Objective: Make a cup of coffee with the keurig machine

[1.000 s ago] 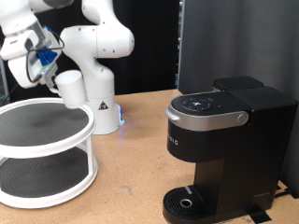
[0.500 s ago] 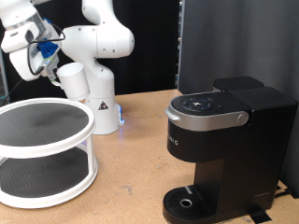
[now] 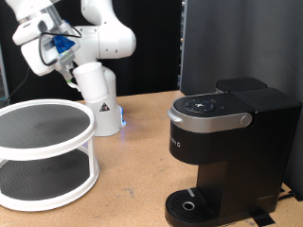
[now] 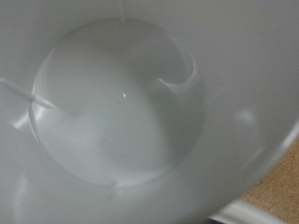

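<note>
My gripper (image 3: 71, 64) is shut on the white cup (image 3: 92, 82) and holds it in the air at the exterior view's upper left, above and beyond the round rack. The cup hangs tilted below the hand. In the wrist view the cup's white inside (image 4: 121, 103) fills the picture and looks empty. The black keurig machine (image 3: 227, 142) stands at the exterior view's right with its silver-banded lid closed and its round drip base (image 3: 194, 203) bare. The cup is well to the left of the machine.
A white two-tier round rack (image 3: 43, 151) stands at the exterior view's left on the wooden table (image 3: 133, 180). The arm's white base (image 3: 106, 104) stands behind it. A dark panel (image 3: 218, 43) rises behind the machine.
The gripper has carried the cup up and a little to the exterior view's right. The machine and the rack have not moved.
</note>
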{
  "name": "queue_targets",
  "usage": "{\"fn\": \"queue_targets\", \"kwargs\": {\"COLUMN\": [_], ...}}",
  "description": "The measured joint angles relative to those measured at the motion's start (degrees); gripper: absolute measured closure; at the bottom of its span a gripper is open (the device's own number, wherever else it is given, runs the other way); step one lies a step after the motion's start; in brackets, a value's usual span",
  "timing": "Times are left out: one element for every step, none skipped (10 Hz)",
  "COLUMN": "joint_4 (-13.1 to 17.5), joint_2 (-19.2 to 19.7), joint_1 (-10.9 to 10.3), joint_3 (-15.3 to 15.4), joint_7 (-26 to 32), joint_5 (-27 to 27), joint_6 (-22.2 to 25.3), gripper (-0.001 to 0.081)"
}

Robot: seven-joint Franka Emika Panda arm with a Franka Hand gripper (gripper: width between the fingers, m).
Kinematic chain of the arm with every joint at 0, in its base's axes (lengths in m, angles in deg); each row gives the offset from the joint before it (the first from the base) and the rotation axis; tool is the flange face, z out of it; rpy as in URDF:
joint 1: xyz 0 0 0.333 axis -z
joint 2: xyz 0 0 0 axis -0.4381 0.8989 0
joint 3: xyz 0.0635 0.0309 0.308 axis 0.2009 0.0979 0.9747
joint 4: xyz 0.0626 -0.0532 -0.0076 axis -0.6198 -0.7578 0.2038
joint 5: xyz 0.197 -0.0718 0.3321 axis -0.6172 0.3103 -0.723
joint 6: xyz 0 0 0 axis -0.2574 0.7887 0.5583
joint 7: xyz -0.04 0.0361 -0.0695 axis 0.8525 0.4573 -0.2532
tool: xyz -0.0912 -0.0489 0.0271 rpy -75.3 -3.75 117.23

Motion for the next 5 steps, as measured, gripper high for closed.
{"fn": "queue_targets", "kwargs": {"joint_4": [0.0, 0.0, 0.3, 1.2, 1.1], "joint_2": [0.3, 1.1, 2.3, 4.3, 4.2], "joint_1": [-1.0, -1.9, -2.7, -3.0, -3.0], "joint_3": [1.7, 3.4, 4.9, 6.0, 5.8], "joint_7": [-2.6, -5.4, -8.2, -9.9, -9.4], "joint_5": [-0.9, -1.7, -2.4, -2.6, -2.6], "joint_6": [-2.1, -3.9, -5.0, -5.4, -5.4], "gripper": [0.0739, 0.0739, 0.0739, 0.0739, 0.0739]}}
